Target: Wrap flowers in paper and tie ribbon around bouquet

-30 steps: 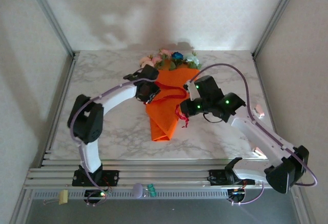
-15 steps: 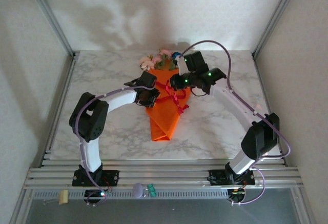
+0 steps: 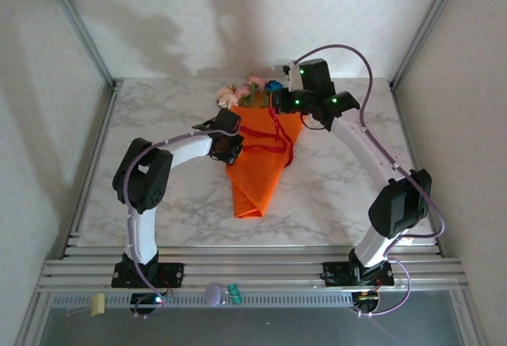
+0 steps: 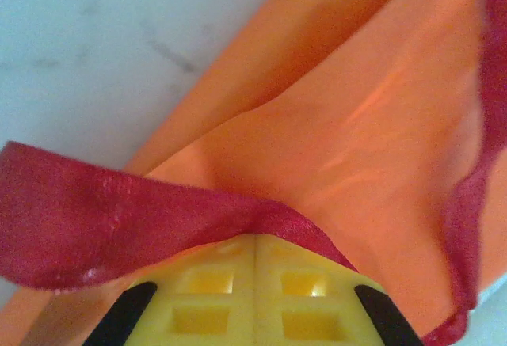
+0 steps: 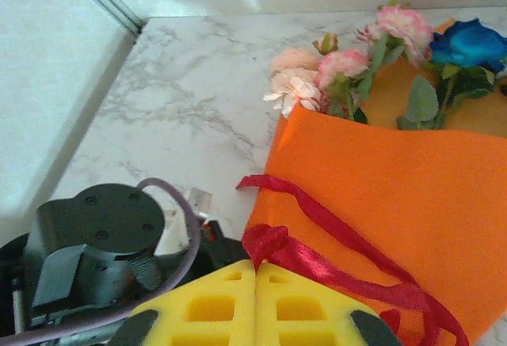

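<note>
Ribbon (image 5: pixel 273 245) crosses the bouquet (image 3: pixel 257 164); left claw (image 4: pixel 255 239) at 9 o'clock and right claw (image 5: pixel 255 265) at 12 each clench it.

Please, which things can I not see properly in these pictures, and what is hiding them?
Lower flower stems: hidden inside the paper in the right wrist view; the flowers show heads and leaves above it.
Whether the ribbon is knotted: too small in the top view, partly under the right gripper.
Ribbon ends: cut off by the frame edges in the left wrist view; the left gripper covers the pinched part.
</note>
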`<move>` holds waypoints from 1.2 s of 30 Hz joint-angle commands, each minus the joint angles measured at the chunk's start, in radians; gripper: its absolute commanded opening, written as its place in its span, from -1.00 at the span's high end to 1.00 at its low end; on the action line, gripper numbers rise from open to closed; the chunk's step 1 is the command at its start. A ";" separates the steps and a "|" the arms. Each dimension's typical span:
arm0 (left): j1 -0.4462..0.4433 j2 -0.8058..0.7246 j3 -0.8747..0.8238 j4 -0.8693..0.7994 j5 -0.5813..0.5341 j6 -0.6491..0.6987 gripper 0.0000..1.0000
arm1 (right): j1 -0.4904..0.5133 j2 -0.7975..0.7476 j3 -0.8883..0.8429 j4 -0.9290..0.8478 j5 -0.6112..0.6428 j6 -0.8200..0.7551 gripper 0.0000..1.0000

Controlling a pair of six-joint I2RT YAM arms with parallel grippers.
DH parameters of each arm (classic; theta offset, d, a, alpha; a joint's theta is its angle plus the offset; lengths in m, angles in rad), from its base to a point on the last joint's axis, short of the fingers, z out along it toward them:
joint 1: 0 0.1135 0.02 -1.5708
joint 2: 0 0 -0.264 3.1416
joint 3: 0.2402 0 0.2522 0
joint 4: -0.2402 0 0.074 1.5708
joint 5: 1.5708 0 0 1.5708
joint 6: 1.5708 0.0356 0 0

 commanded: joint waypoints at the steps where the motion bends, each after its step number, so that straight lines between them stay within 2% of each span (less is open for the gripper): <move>1: 0.013 0.023 0.072 0.003 -0.012 0.064 1.00 | -0.001 0.042 0.053 0.066 -0.092 0.014 1.00; 5: 0.011 0.018 0.057 0.018 0.010 0.068 1.00 | 0.006 0.080 0.072 0.135 -0.173 0.055 1.00; 9: 0.011 -0.028 -0.025 0.070 0.025 0.040 1.00 | 0.031 0.134 0.107 0.160 -0.188 0.086 1.00; 14: 0.011 -0.067 -0.076 0.098 0.037 0.016 1.00 | 0.051 0.215 0.109 0.211 -0.159 0.162 1.00; 20: 0.011 -0.108 -0.112 0.107 0.030 -0.008 1.00 | 0.080 0.296 0.145 0.154 -0.071 0.179 1.00; 21: 0.011 -0.123 -0.113 0.095 0.014 -0.012 0.92 | 0.080 0.300 0.140 0.149 -0.057 0.185 1.00; 22: 0.010 -0.138 -0.113 0.077 -0.001 -0.020 0.72 | 0.081 0.301 0.134 0.147 -0.041 0.189 1.00; 23: 0.008 -0.157 -0.116 0.063 -0.017 -0.034 0.61 | 0.081 0.299 0.127 0.144 -0.025 0.191 1.00; 25: 0.004 -0.186 -0.133 0.048 -0.030 -0.082 0.55 | 0.081 0.295 0.119 0.139 -0.008 0.193 1.00; 27: 0.004 -0.207 -0.164 0.069 -0.018 -0.156 0.40 | 0.082 0.291 0.112 0.132 0.003 0.190 1.00; 30: 0.002 -0.198 -0.156 0.067 -0.009 -0.220 0.28 | 0.083 0.276 0.100 0.126 0.024 0.184 1.00; 36: 0.000 -0.106 -0.110 0.085 0.073 -0.334 0.20 | 0.084 0.256 0.082 0.115 0.032 0.162 1.00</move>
